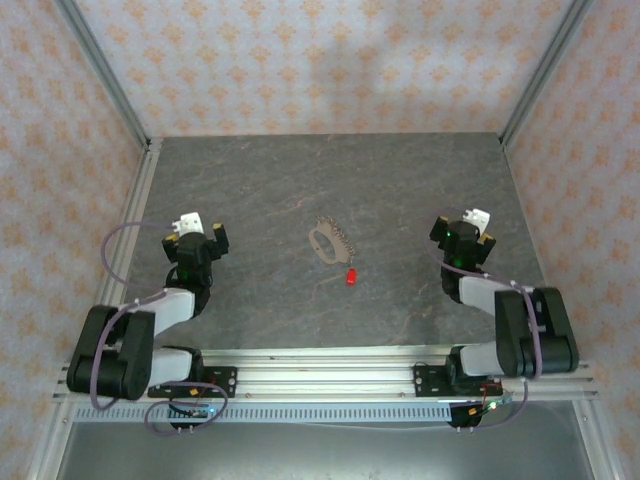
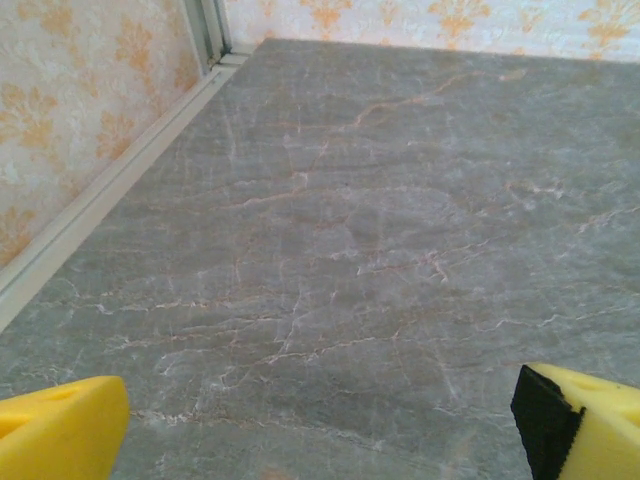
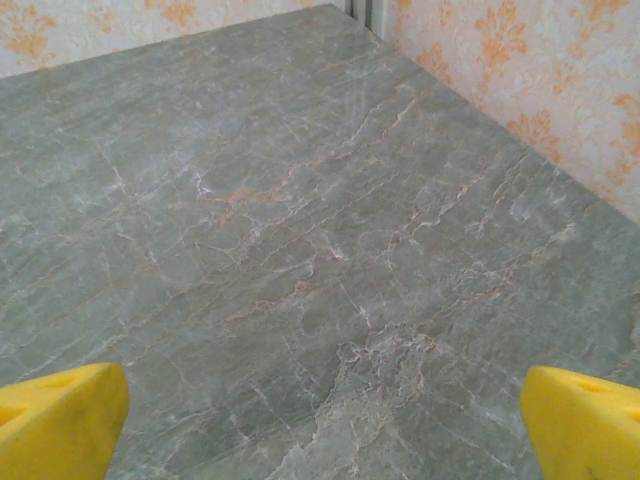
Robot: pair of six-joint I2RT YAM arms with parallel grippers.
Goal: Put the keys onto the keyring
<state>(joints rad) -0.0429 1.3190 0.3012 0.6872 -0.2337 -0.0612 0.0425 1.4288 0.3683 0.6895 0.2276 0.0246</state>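
Observation:
In the top view a tiny key with a red head [image 1: 351, 276] lies on the grey marbled table, just below and right of the keyring [image 1: 328, 240], a floppy beaded chain loop at the table's middle. My left gripper [image 1: 196, 236] hovers far to their left, and my right gripper [image 1: 462, 232] far to their right. Both stand open with nothing between their fingers. The wrist views show yellow fingertips [image 2: 60, 430] [image 3: 585, 425] spread wide over bare table.
Patterned walls close in the table on three sides, with a metal frame rail [image 2: 90, 205] along the left edge and a corner post [image 3: 362, 12] at the far right. The arms' bases [image 1: 320, 380] sit on the near rail.

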